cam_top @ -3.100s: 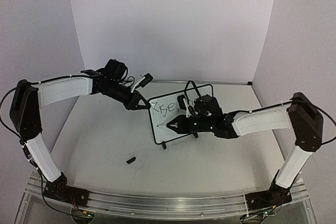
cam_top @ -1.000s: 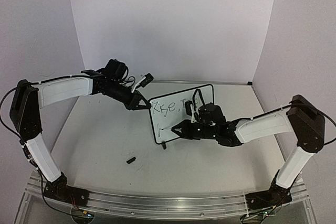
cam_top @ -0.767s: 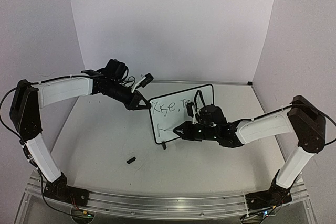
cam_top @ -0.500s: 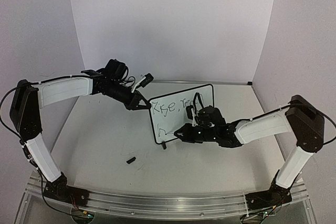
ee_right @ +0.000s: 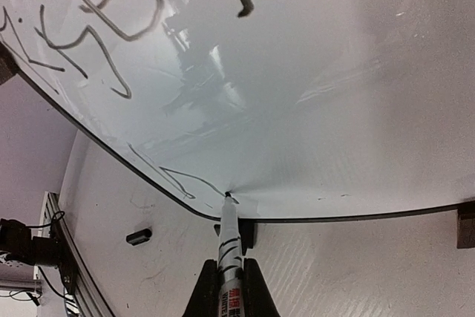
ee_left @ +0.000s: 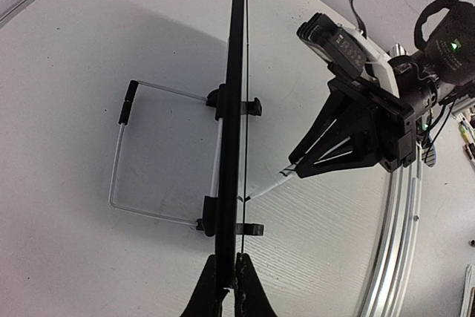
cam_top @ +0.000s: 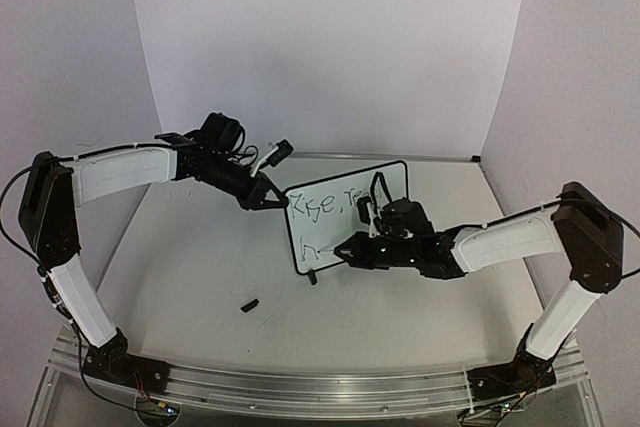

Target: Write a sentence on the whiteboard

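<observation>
The whiteboard point(cam_top: 335, 222) stands tilted at the table's middle, black-framed, on small black feet. Dark lettering point(cam_top: 325, 207) fills its top line; a short "h"-like stroke point(cam_top: 311, 248) starts a second line at lower left. My left gripper point(cam_top: 272, 203) is shut on the board's left edge; in the left wrist view the board point(ee_left: 234, 109) shows edge-on between the jaws point(ee_left: 228, 276). My right gripper point(cam_top: 342, 248) is shut on a white marker point(ee_right: 228, 246). Its tip touches the board point(ee_right: 312, 94) near the bottom edge, at the end of the fresh stroke point(ee_right: 182, 177).
A small black marker cap point(cam_top: 249, 303) lies on the table in front of the board; it also shows in the right wrist view point(ee_right: 139, 237). A wire stand point(ee_left: 141, 154) props the board from behind. White walls enclose the back and sides. An aluminium rail point(cam_top: 300, 382) runs along the near edge.
The right gripper has moved slightly right and toward the front at the board's lower left and drawn the first strokes of a second line. The left gripper and the board have stayed put.
</observation>
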`<state>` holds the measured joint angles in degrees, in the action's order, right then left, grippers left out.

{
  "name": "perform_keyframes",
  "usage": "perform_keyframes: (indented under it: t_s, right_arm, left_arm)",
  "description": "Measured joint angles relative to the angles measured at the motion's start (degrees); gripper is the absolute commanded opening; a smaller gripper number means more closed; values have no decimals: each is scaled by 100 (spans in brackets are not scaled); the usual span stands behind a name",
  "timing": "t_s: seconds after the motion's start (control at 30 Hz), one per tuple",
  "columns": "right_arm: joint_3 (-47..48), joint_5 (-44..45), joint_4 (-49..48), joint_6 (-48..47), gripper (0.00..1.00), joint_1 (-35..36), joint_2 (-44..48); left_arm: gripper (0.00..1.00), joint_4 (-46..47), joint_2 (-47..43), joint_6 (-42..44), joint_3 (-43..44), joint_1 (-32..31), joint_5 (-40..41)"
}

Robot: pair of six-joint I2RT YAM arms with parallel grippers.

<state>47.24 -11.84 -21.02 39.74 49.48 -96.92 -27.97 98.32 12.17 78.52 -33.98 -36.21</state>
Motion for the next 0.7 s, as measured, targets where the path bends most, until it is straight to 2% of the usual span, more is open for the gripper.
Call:
perform_keyframes:
  t_s: [0.2,0.7]
  right_arm:
    - [0,84,-129,-32,0,-33,340]
    - [40,234,2,35,0,-26,134]
  left_arm:
    - [0,0,0,9,0,-10,2]
    - [0,-2,0,4,0,-10,24]
